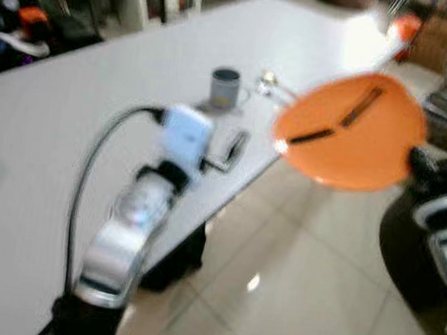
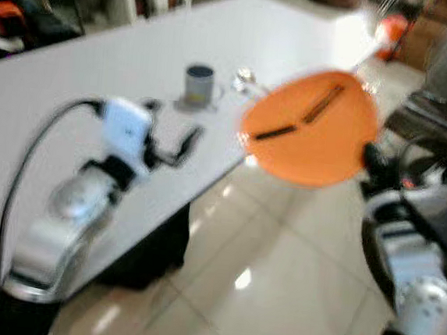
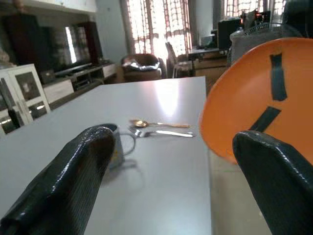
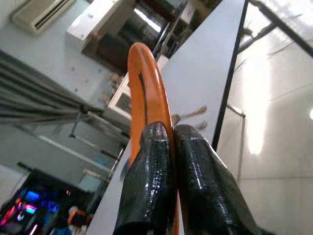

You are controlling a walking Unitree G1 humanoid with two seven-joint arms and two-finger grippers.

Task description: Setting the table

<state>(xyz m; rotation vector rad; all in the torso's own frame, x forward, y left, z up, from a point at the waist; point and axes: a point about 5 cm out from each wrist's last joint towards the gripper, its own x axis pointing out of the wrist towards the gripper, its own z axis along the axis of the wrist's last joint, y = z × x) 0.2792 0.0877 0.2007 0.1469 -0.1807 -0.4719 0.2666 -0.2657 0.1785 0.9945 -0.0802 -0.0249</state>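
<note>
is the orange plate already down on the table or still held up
Held up. The right claw is shut on the rim of the orange plate, which hangs tilted beyond the edge of the table, over the floor.

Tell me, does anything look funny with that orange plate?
Yes. The orange plate has two black tape-like strips across it, and it is not on the white table but hangs tilted off the edge, pinched by its rim in the right gripper.
</note>
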